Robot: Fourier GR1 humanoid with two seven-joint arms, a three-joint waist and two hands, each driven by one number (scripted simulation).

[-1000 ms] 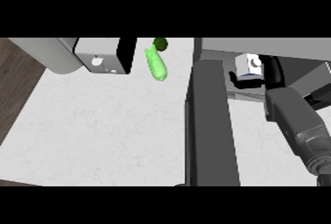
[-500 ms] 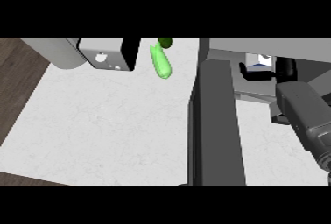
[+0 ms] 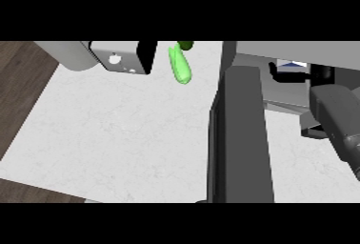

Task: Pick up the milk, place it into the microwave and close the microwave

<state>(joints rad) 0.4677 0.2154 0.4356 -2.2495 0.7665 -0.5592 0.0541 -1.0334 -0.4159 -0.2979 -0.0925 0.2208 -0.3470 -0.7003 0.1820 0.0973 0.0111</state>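
White marbled counter (image 3: 126, 133), green cucumber (image 3: 180, 66) and grey appliance (image 3: 123, 56) at its far edge, dark microwave door (image 3: 239, 138) open across centre, milk (image 3: 290, 64) inside microwave (image 3: 281, 101), right hand (image 3: 283, 78) curled round it.

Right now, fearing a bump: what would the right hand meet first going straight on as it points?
Probably the microwave, its back wall: the right hand, curled round the milk, points into the open cavity; depth is unclear.
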